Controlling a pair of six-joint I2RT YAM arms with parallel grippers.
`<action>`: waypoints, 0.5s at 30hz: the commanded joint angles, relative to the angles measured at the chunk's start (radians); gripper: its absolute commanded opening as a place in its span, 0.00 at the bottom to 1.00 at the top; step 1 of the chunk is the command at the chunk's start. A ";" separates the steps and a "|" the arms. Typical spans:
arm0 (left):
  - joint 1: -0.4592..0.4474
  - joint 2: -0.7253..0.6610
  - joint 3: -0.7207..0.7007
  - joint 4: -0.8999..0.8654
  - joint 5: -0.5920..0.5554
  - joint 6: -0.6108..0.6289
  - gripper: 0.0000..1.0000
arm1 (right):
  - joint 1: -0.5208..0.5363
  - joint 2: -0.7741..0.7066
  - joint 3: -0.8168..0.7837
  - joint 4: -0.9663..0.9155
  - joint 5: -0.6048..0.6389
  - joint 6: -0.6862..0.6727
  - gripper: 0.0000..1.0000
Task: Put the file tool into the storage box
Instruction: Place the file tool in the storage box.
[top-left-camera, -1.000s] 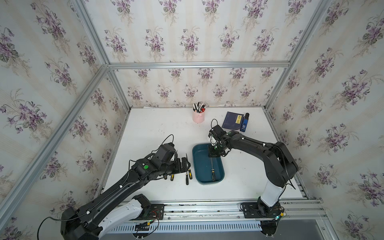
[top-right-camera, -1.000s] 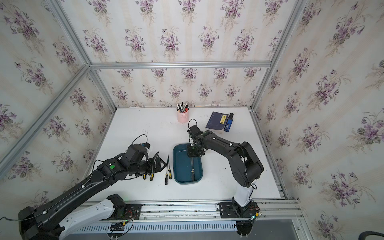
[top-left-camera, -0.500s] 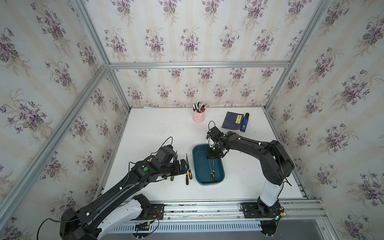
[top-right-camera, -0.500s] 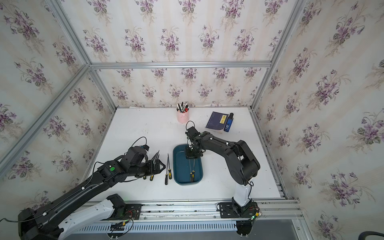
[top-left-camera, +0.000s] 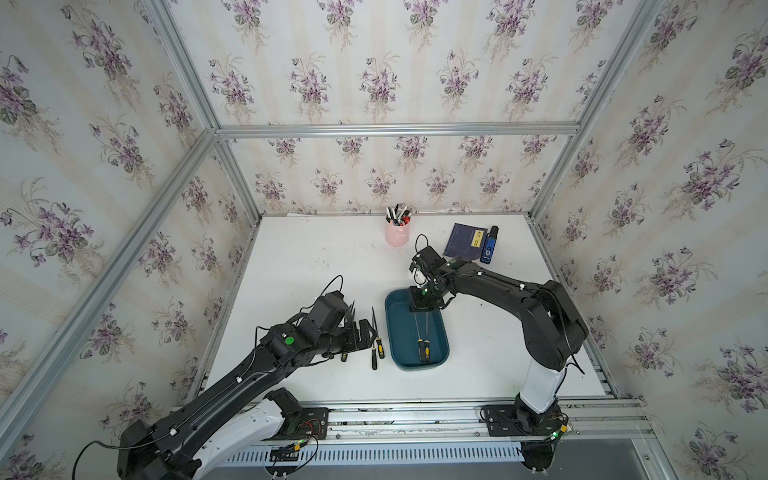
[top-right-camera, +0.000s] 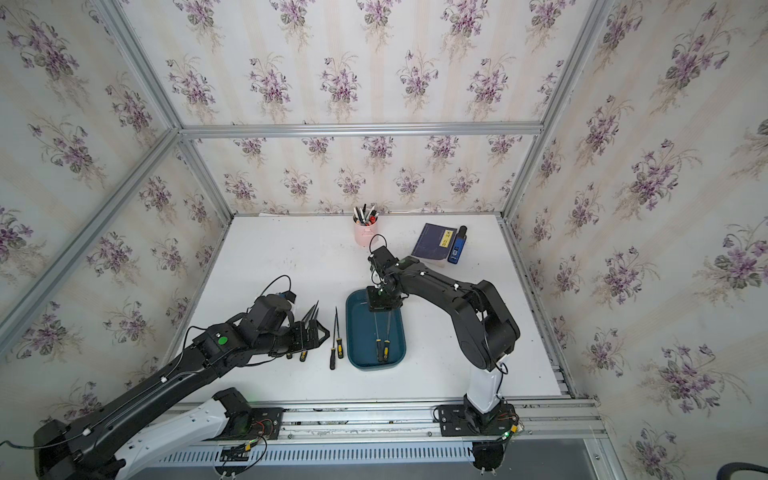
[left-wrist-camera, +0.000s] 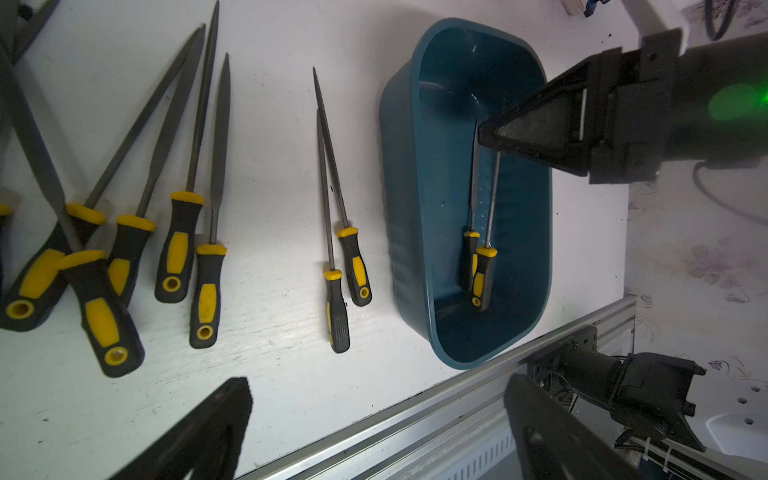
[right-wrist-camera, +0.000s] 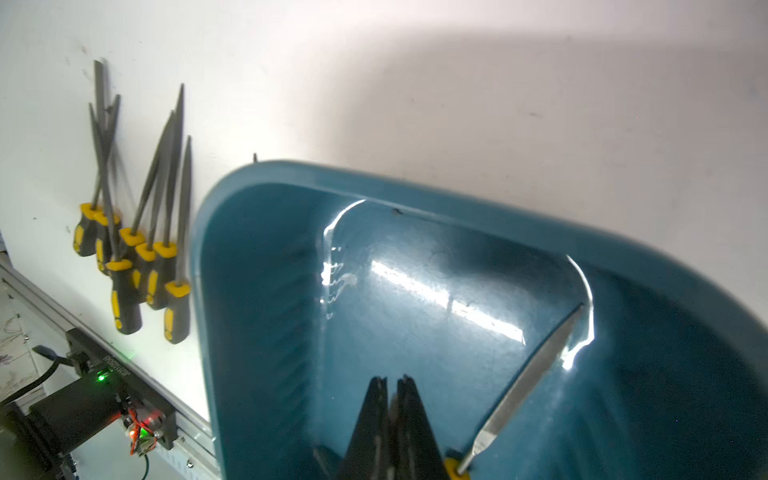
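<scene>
The dark teal storage box lies near the table's front. My right gripper hangs over its far end, shut on the tip of a thin file tool whose black-and-yellow handle sits low in the box. A flat file lies beside it. My left gripper stands wide open and empty, left of the box, above the loose files.
Two files lie just left of the box. Several more files are bunched under the left arm. At the back stand a pink pen cup, a dark notebook and a blue device. A metal rail edges the front.
The right gripper has shifted slightly left over the box's far end, still shut. The left arm has drawn back a little, still open.
</scene>
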 joint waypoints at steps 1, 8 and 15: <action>0.001 -0.005 -0.004 -0.008 -0.007 -0.002 1.00 | 0.004 -0.012 0.011 -0.062 -0.015 -0.016 0.00; 0.001 0.011 -0.006 0.005 -0.001 0.003 1.00 | 0.003 0.021 -0.028 -0.015 0.005 0.002 0.00; 0.001 0.000 -0.011 -0.001 -0.007 0.004 1.00 | 0.003 0.070 -0.022 0.004 0.036 -0.002 0.00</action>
